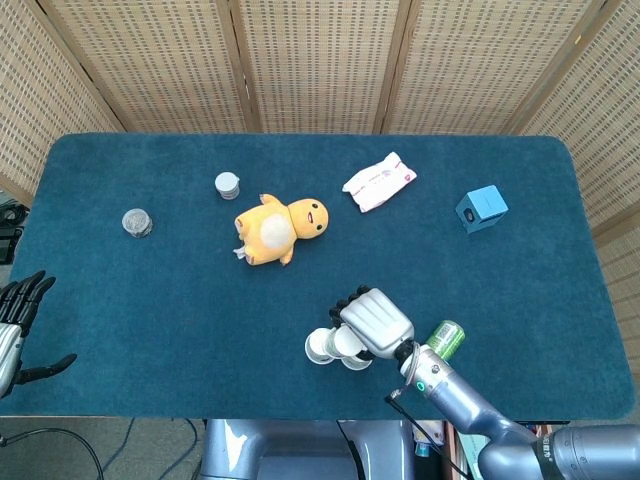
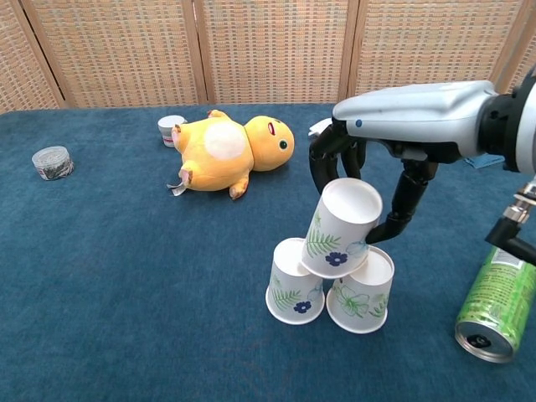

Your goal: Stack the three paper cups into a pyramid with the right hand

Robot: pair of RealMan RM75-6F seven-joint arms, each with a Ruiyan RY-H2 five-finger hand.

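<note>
Two white paper cups with leaf and flower prints stand side by side near the table's front edge, the left cup [image 2: 295, 293] [image 1: 319, 347] and the right cup [image 2: 362, 298]. A third cup [image 2: 341, 228] [image 1: 346, 342] is tilted over the gap between them, its lower edge at their tops. My right hand [image 2: 394, 138] [image 1: 376, 321] grips this cup from above, with fingers [image 2: 328, 163] behind it and the thumb on its right side. My left hand [image 1: 16, 322] hangs off the table's left front corner, fingers apart and holding nothing.
A green can [image 2: 494, 306] [image 1: 445, 340] lies just right of the cups. A yellow plush toy [image 2: 228, 151] [image 1: 276, 225] lies behind them. Further off are a small white pot [image 1: 228, 185], a clear jar [image 1: 137, 222], a white packet [image 1: 380, 181] and a blue cube [image 1: 482, 208].
</note>
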